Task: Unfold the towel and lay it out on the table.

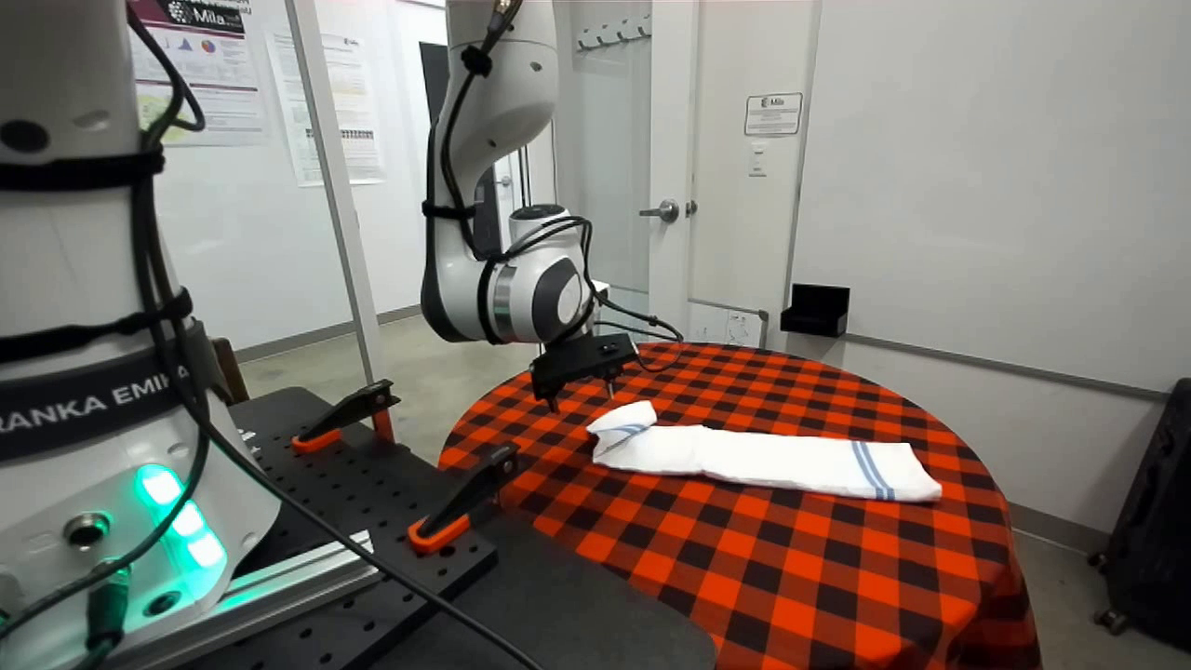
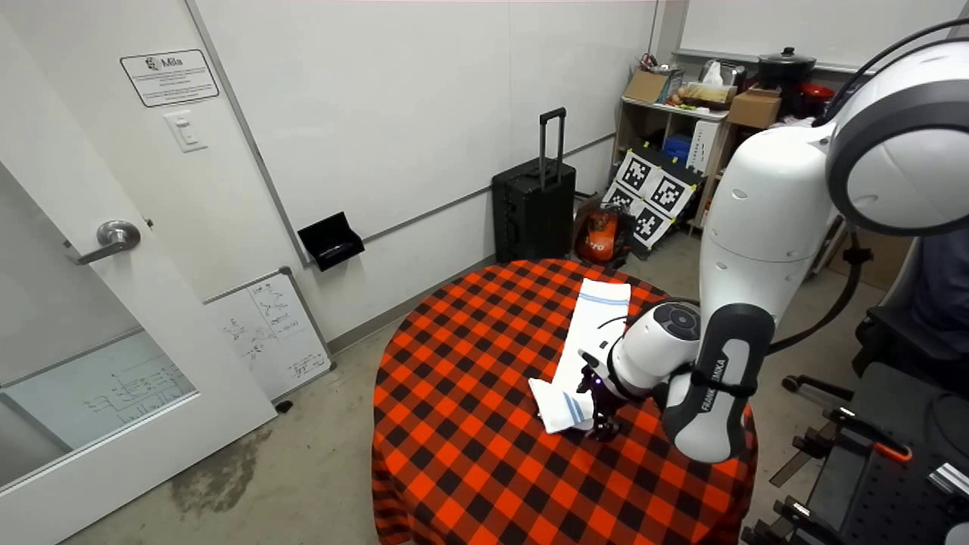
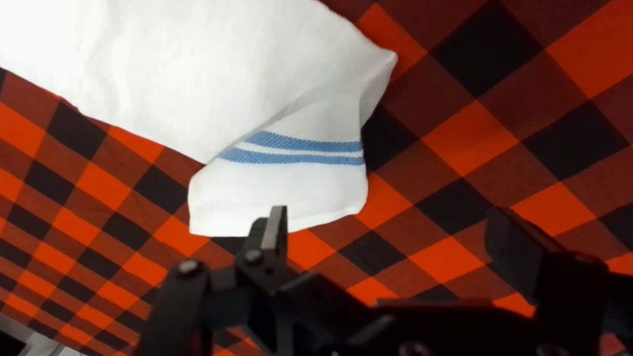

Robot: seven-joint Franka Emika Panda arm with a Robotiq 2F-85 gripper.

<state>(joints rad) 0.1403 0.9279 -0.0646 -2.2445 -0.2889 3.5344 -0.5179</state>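
Note:
The white towel (image 1: 772, 458) lies lengthwise as a long narrow strip on the round table (image 1: 791, 577) with its red-and-black checked cloth. Blue stripes cross its far end, and the near end is folded over at an angle, showing a second pair of stripes, as the towel (image 3: 296, 193) shows in the wrist view. My gripper (image 1: 582, 396) hovers just above the table beside that folded end. Its jaws stand wide apart in the wrist view, where the gripper (image 3: 388, 222) has only tablecloth between its fingers; the left fingertip overlaps the towel's edge. In an exterior view the arm partly hides the towel (image 2: 598, 318).
A black base plate with orange-handled clamps (image 1: 465, 502) adjoins the table on the robot's side. Beyond the table stand a black suitcase (image 2: 534, 216) and an orange-and-black item (image 2: 602, 235). A black wall holder (image 2: 331, 241) hangs on the whiteboard wall.

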